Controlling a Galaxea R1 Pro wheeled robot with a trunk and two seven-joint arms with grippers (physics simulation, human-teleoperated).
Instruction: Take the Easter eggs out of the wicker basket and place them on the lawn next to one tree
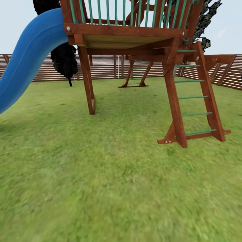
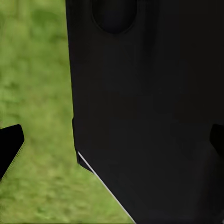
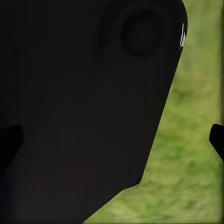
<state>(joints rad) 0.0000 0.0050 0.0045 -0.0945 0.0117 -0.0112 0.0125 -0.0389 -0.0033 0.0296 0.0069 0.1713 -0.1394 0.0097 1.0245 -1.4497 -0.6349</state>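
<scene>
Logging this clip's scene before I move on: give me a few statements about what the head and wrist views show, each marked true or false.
1. A blue slide comes down at the head view's left. True.
2. The ladder has red rungs. False: its rungs are green, set between brown wooden rails.
3. A slatted wooden fence runs behind the play tower. True.
4. The play tower stands on grey paving. False: its posts stand on the lawn.
5. Grass shows beside a dark robot part in the left wrist view. True.

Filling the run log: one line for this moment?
phase: in transit | ahead: brown wooden play tower, blue slide, green-runged ladder | ground: green lawn | eggs, basket: unseen
</scene>
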